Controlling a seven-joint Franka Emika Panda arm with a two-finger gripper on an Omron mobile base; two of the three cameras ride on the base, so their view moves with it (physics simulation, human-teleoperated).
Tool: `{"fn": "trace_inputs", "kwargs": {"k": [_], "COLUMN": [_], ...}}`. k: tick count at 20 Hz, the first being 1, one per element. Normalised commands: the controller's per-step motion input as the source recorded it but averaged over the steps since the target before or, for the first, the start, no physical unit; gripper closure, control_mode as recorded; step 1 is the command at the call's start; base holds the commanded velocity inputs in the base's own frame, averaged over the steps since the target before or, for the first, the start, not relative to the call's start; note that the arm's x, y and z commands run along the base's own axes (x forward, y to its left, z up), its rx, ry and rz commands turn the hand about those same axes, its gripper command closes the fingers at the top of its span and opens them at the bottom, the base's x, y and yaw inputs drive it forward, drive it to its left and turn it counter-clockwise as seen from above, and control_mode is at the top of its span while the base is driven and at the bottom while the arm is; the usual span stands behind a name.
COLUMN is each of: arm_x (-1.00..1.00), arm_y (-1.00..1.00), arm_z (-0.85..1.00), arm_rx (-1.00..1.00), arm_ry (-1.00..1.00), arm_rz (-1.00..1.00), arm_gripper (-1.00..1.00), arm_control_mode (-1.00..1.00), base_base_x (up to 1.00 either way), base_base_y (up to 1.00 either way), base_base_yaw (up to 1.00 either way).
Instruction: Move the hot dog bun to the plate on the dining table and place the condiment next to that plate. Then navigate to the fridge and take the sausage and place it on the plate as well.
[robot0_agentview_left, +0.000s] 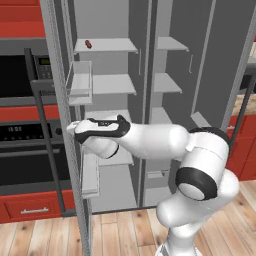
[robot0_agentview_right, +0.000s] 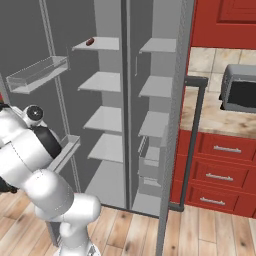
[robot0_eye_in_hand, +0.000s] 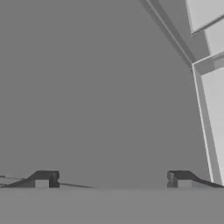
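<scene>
One small sausage (robot0_agentview_left: 88, 43) is what we are after now. It lies near the left end of the top shelf (robot0_agentview_left: 107, 46) inside the fridge (robot0_agentview_left: 165, 100), whose doors stand wide open. In the right base view we see the sausage (robot0_agentview_right: 90, 41) too, dark red-brown, near the front edge of that same high shelf.

Our gripper (robot0_eye_in_hand: 111, 179) is empty. Its two dark tips are spread far apart, with nothing between them. In the hand view it looks at a flat grey wall, with pale shelves off to one side. In the left base view our hand (robot0_agentview_left: 95, 131) sits low, near the left fridge door (robot0_agentview_left: 67, 130), about level with the middle shelves.

So the sausage is well above our hand, and deeper in the fridge. The hand does not look at it yet. We think the hand must go up a lot and turn toward the shelf.

The sausage is too small for us to tell for sure which way it points. It seems to lie a bit slanted on the shelf. We think our tips should close across its thin middle, not along its length.
</scene>
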Motion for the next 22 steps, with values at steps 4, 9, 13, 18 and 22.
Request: {"fn": "trace_inputs", "kwargs": {"k": [4,9,13,18,22], "arm_x": [-0.23,-0.47,-0.28,-0.12,-0.21], "arm_y": [-0.32,-0.83,-0.86,-0.77,-0.65], "arm_z": [0.0,0.26,0.79,1.0,0.66], "arm_rx": [-0.02,-0.01,0.0,0.0,-0.14], "arm_ry": [-0.13,-0.12,0.04,0.26,0.29], "arm_rz": [0.02,-0.1,-0.13,-0.12,-0.1], "arm_gripper": [-1.0,-1.0,-1.0,-1.0,-1.0], "arm_control_mode": [-1.0,-1.0,-1.0,-1.0,-1.0], "base_base_x": [0.0,0.0,0.0,0.0,0.0], "base_base_y": [0.0,0.0,0.0,0.0,0.0], "base_base_yaw": [0.0,0.0,0.0,0.0,0.0]}}
